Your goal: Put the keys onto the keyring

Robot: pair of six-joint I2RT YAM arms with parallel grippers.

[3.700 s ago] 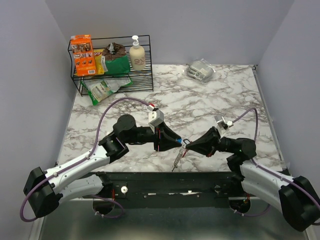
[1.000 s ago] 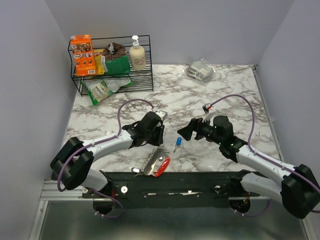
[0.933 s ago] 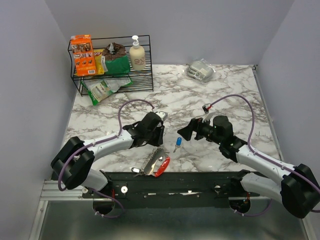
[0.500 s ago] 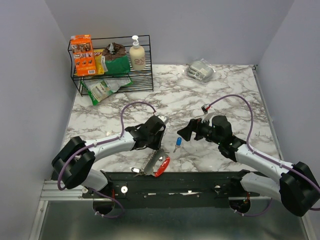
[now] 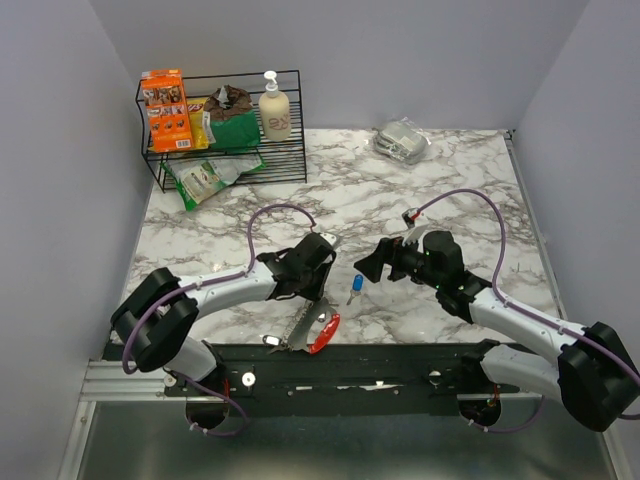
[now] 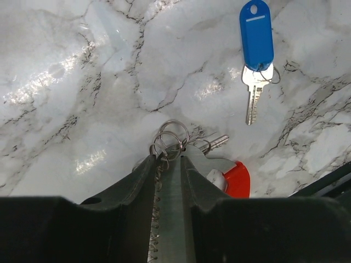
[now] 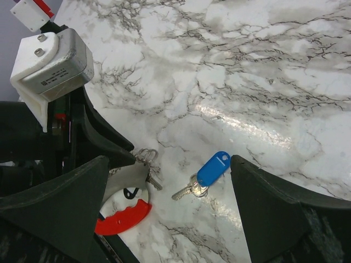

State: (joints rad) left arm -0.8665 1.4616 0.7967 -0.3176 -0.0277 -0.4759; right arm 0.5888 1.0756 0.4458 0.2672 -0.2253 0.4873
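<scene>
- The keyring [image 6: 171, 137] lies on the marble table [image 5: 420, 200] at its near edge. Its small rings are at the far end, pointing away from the arm bases, and its curved red clip [image 5: 325, 333] is at the near end.
- The left gripper [image 6: 169, 156] is angled down over the keyring with its fingers only a narrow slot apart. The tips sit just behind the rings.
- The chain and a flat silver part of the keyring fill that slot in the left wrist view. Whether the fingers pinch them or merely straddle them cannot be told.
- The red clip shows just to the right of the left gripper's fingers, flat on the marble.
- One of the keys [image 6: 255, 49], silver with a bright blue plastic head, lies beyond the keyring and slightly to its right. It is near the keyring but not touching it.
- That key's long axis runs nearly straight away from the arm bases. The blue head is at the far end and the blade points back towards the keyring.
- The right gripper [image 5: 364, 266] hangs beyond the keyring and to its right, past the blue-headed key. Its fingers are spread wide and hold nothing.
- In the right wrist view the blue-headed key and the red clip both show on the table between those spread fingers, with neither one touched.
</scene>
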